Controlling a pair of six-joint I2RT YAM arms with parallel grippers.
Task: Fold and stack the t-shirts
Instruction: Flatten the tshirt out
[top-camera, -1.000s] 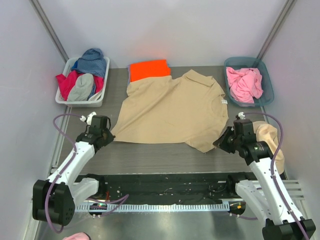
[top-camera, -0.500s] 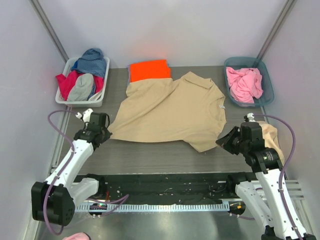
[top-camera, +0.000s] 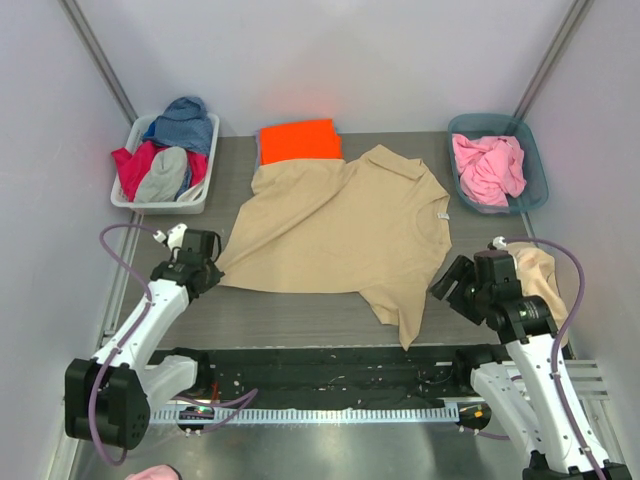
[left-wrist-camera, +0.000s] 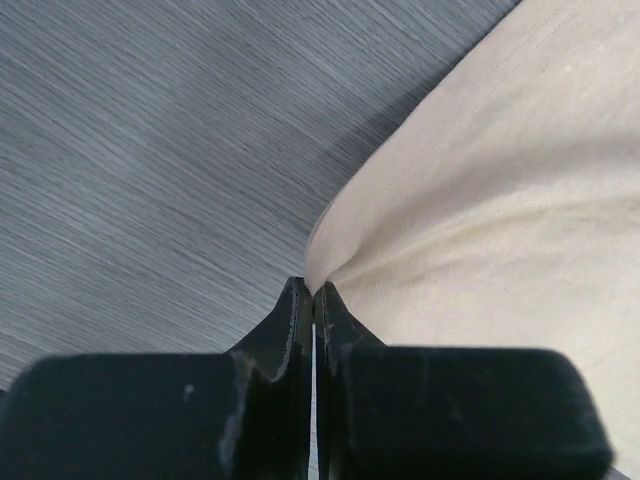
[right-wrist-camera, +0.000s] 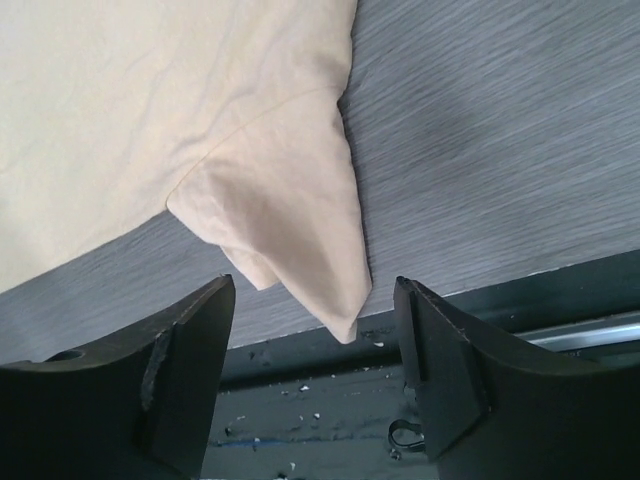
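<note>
- Right gripper (top-camera: 448, 282) has let go since a second ago: its jaws now stand wide apart and hold nothing, where before they were pinched on the tan shirt (top-camera: 340, 230).
- That shirt's freed near-right corner has dropped and now lies at the near edge of the table (top-camera: 300, 310), just below the open fingers in the right wrist view.
- Left gripper (top-camera: 207, 268) is clamped tight on the shirt's near-left corner, as before.
- I count one tan shirt spread out, one folded orange shirt (top-camera: 298, 140) at its far edge, and one pink shirt (top-camera: 487, 168) in the teal bin (top-camera: 535, 165).
- One white basket (top-camera: 165, 205) at far left holds red, blue and grey garments (top-camera: 165, 150).
- One more tan cloth (top-camera: 540, 272) lies bunched by my right arm.
</note>
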